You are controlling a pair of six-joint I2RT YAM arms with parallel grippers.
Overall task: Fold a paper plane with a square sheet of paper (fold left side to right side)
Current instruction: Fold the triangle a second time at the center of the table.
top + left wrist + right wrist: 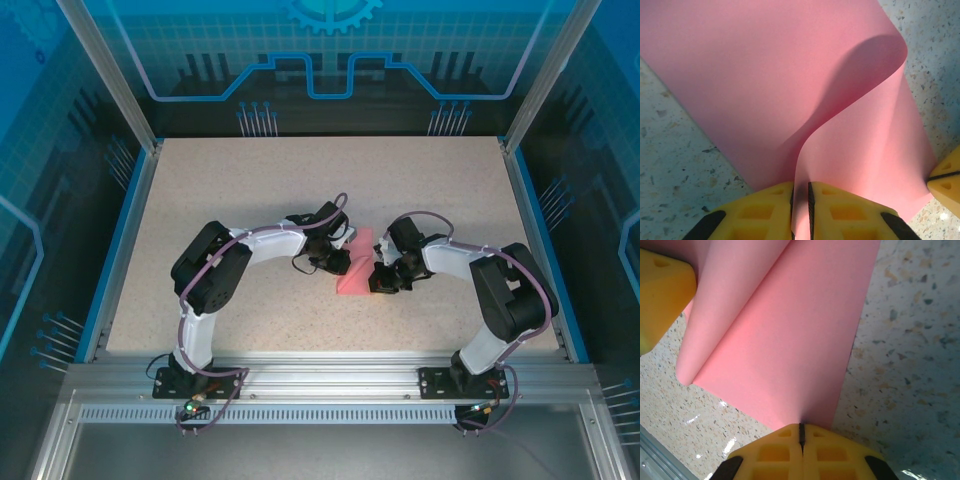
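Square sheet of paper sits centre of the top view on the table, long axis near-vertical, between the arms. Left gripper is part open around its raised left flap. Right gripper is closed, tips at the right edge.

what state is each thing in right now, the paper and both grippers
square sheet of paper: half folded, one side lifted and curled over, not creased flat
left gripper: part open around the sheet's lifted edge
right gripper: shut, tips at the sheet's flat edge; grip unclear
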